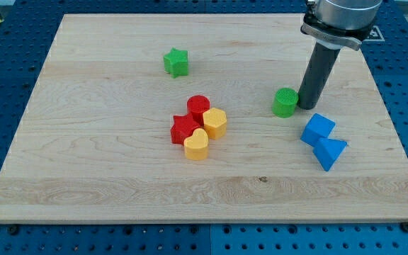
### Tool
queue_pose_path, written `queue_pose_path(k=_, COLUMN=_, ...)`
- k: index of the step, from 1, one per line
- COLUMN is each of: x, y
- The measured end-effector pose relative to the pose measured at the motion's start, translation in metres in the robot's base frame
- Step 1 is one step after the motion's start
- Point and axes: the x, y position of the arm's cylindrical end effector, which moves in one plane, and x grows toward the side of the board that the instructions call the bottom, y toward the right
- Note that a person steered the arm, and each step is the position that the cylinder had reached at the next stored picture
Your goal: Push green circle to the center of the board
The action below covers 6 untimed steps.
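The green circle [285,102] stands on the wooden board [105,170], right of the board's middle. My tip [306,106] rests on the board right against the circle's right side, touching or nearly touching it. The dark rod rises from there to the arm's end at the view's top right.
A green star [176,61] lies at the upper middle. A cluster sits near the board's middle: a red cylinder [198,108], a red star [183,129], a yellow hexagon [215,122] and a yellow heart [196,144]. Two blue blocks [319,129] [329,151] lie below and right of my tip.
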Motion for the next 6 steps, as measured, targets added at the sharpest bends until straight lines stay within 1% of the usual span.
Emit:
queue_pose_path(k=1, x=0.000, y=-0.001)
queue_pose_path(k=3, x=0.020, y=-0.003)
queue_pose_path(k=4, x=0.015, y=-0.016)
queue_pose_path(k=5, x=-0.003, y=-0.042)
queue_pose_path(k=6, x=-0.012, y=-0.080)
